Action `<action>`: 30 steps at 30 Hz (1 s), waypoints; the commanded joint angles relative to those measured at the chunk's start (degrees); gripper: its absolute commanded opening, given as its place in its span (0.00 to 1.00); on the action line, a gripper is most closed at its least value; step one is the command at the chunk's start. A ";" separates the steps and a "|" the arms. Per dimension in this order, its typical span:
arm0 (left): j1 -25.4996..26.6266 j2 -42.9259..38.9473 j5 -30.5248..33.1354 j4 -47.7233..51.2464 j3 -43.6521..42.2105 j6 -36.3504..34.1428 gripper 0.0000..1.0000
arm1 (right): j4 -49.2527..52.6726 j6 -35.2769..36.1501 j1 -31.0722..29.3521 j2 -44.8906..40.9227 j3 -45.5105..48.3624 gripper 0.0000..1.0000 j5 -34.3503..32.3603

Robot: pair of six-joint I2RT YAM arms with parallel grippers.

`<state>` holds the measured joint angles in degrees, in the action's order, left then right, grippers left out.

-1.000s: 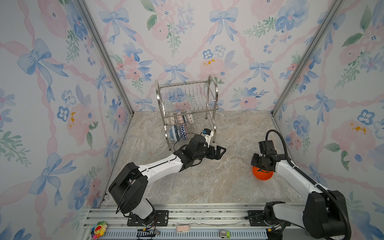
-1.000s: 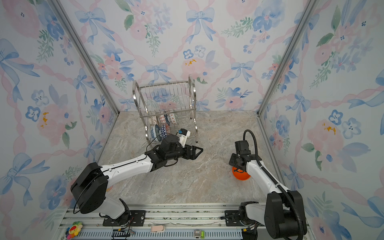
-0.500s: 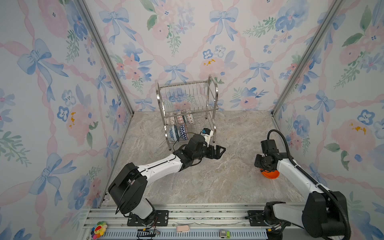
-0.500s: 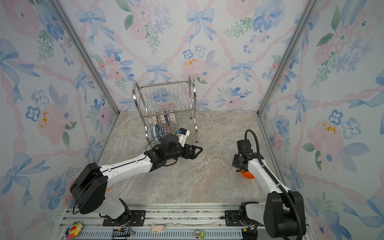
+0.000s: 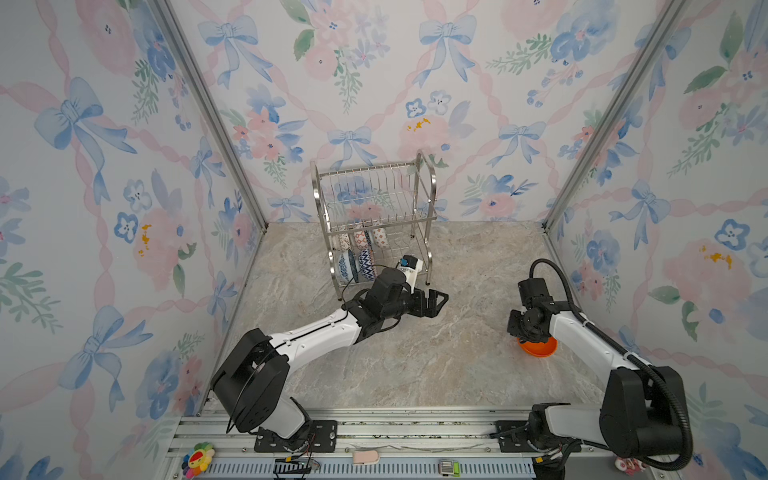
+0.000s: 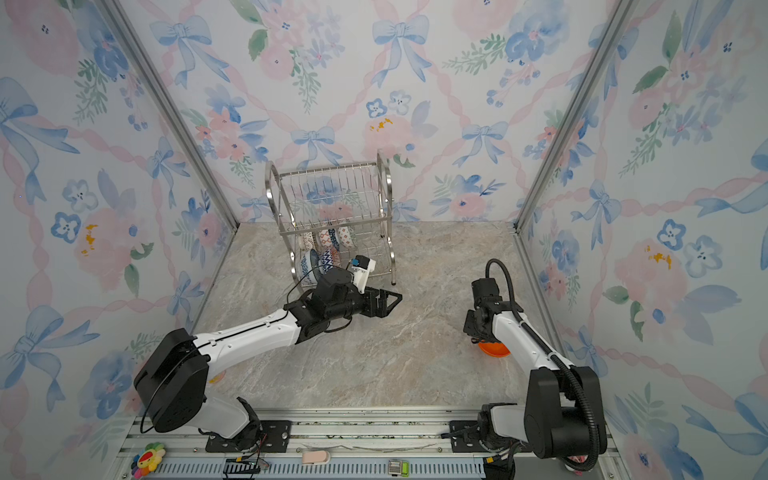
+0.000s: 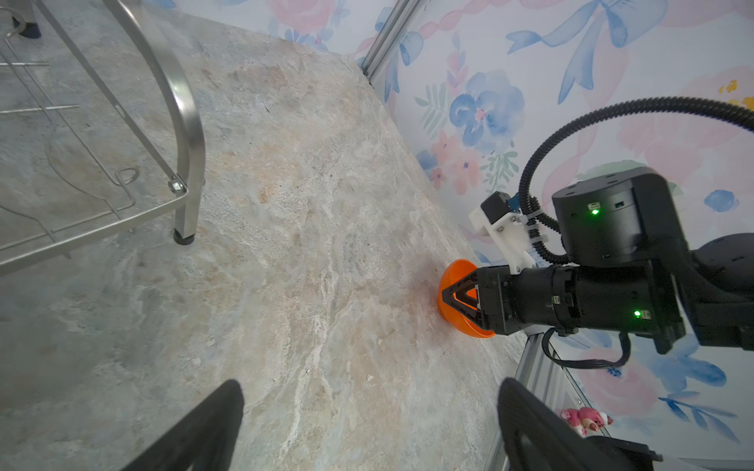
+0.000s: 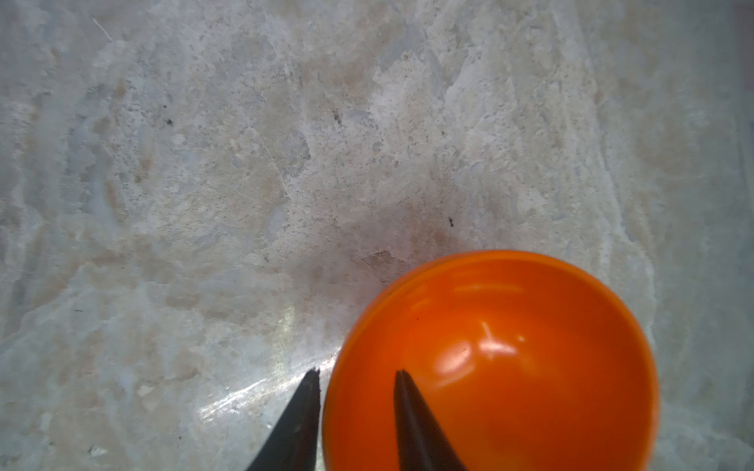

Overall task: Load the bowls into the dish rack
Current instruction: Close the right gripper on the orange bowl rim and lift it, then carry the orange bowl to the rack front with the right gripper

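The right gripper (image 8: 357,373) points straight down at the table (image 8: 245,163). Its fingers straddle the rim of the orange bowl (image 8: 510,359), with one fingertip outside the wall and the other over the hollow. A strip of orange shows between them. Whether they already pinch the rim cannot be told.

The orange bowl (image 5: 542,350) sits open side up on the table, at the lower right of both top views and close to the right wall. It is well apart from the dish rack (image 5: 432,187). The right wrist covers most of it there.

The left gripper (image 5: 438,304) has its jaws spread wide with nothing between them. It hangs well above the table near the centre of the frame, just beside the front right leg of the dish rack. In the left wrist view its two dark fingers (image 7: 220,416) show at the lower edge with bare table between them. The same view shows the right gripper at the orange bowl, at the right of the frame.

The dish rack stands at the centre of both top views, against the back wall. Five patterned bowls (image 5: 366,262) stand on edge in its lower tier, three in a back row and two in front. All five are toward the left side of the rack.
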<state>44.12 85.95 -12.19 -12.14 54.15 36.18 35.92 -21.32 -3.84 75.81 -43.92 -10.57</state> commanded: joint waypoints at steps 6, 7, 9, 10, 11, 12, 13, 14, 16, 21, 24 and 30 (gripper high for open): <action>-1.10 -1.84 -0.21 0.01 -1.50 -0.56 0.98 | 3.43 1.84 -4.06 7.21 -5.04 0.33 -1.21; -1.27 -2.04 -0.21 0.02 -1.55 -0.47 0.98 | 3.84 2.00 -4.65 8.29 -5.72 0.31 -1.57; -1.40 -2.16 -0.28 0.03 -1.59 -0.53 0.98 | 4.29 1.99 -5.68 9.26 -6.58 0.25 -2.57; -1.49 -2.28 -0.30 0.01 -1.59 -0.43 0.98 | 4.26 1.90 -6.11 9.14 -6.83 0.21 -3.14; -1.58 -2.45 -0.38 0.04 -1.68 -0.43 0.98 | 4.09 1.68 -6.48 8.78 -6.88 0.18 -3.71; -1.62 -2.54 -0.38 0.02 -1.76 -0.51 0.98 | 3.79 1.51 -6.70 8.30 -6.88 0.16 -3.93; -1.73 -2.73 -0.38 0.14 -1.77 -0.52 0.98 | 3.42 1.38 -6.88 7.84 -6.72 0.13 -3.70; -1.84 -2.84 -0.38 0.28 -1.81 -0.56 0.98 | 3.08 1.28 -7.04 7.48 -6.72 0.11 -3.33; -2.06 -2.99 -0.30 0.57 -1.78 -0.51 0.98 | 2.89 1.19 -7.47 7.30 -6.94 0.07 -3.36; -2.59 -3.23 -0.28 0.79 -2.00 -0.35 0.98 | 2.67 1.15 -8.65 7.60 -7.90 0.00 -2.88; -3.17 -4.09 -0.13 1.49 -1.94 -0.41 0.98 | 2.92 0.46 -10.65 6.88 -9.58 0.00 -1.97; -7.74 -9.73 2.02 4.80 -3.45 0.06 0.98 | -0.73 -2.89 -16.89 2.68 -14.66 0.00 5.80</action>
<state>38.48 79.59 -11.70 -9.41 51.94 36.21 37.76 -21.80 -18.50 82.21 -55.33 -9.58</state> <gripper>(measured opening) 0.979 0.082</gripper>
